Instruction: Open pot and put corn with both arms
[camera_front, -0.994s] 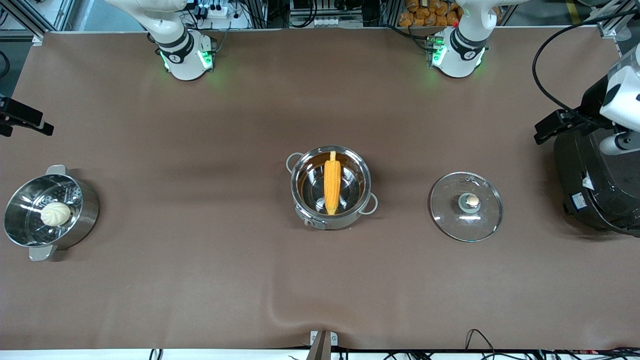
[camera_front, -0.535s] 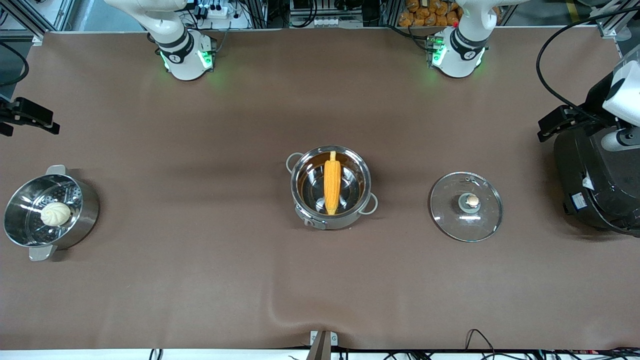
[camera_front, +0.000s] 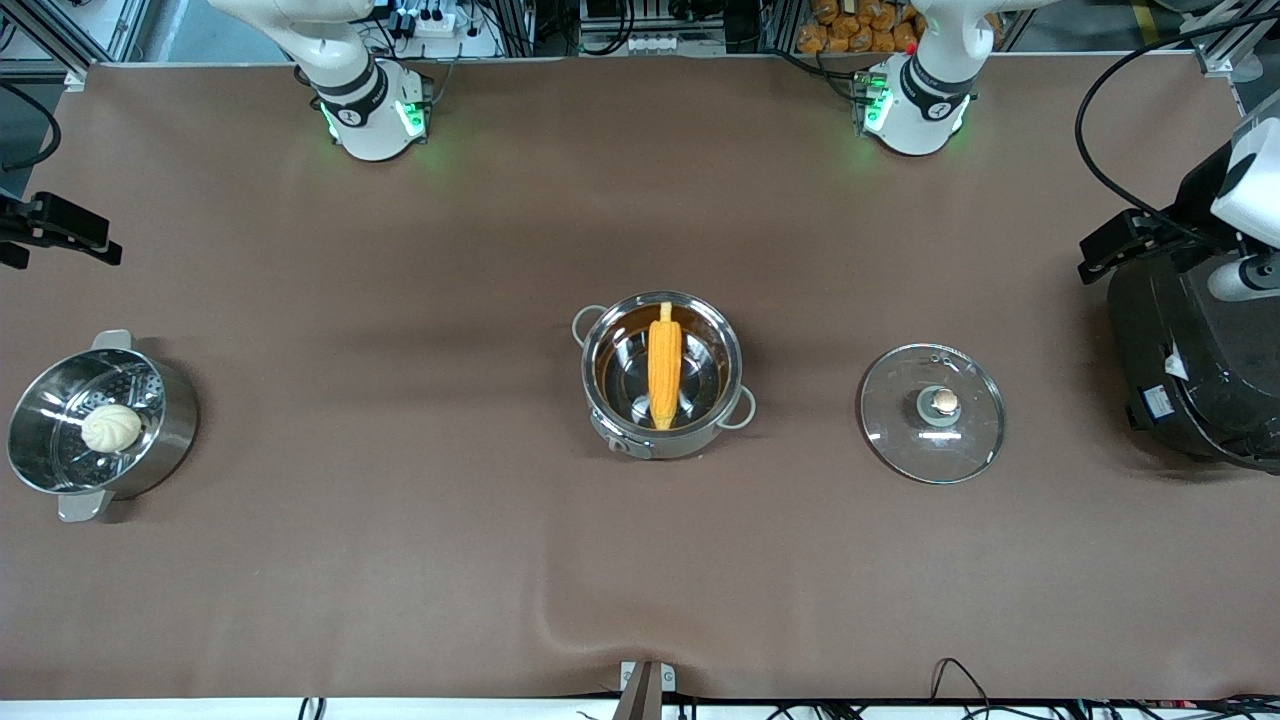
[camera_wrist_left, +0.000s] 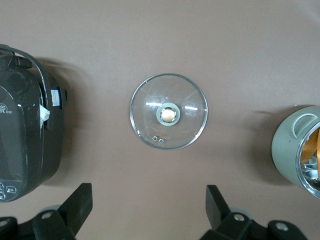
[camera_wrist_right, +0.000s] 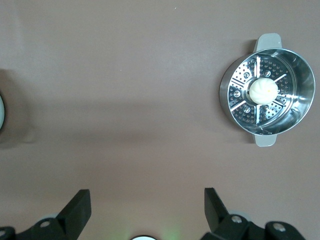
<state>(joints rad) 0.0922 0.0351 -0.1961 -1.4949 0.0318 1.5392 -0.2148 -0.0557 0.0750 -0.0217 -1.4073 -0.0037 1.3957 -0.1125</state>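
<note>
Brown table (camera_front: 400, 560), pot (camera_front: 720, 440), lid (camera_front: 900, 450), steamer (camera_front: 180, 420), cooker (camera_front: 1190, 370)

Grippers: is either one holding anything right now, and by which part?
Nothing is held. The left gripper and right gripper are both open and empty; the corn lies in the pot.

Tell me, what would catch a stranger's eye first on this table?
Probably the bright yellow corn lying in the open shiny pot at the table's middle. The pot's glass lid lies flat beside it, toward the left arm's end, near the big black rice cooker. Toward the right arm's end, a steamer pot holds a white bun, and both arms wait high up, each end effector open and empty.
</note>
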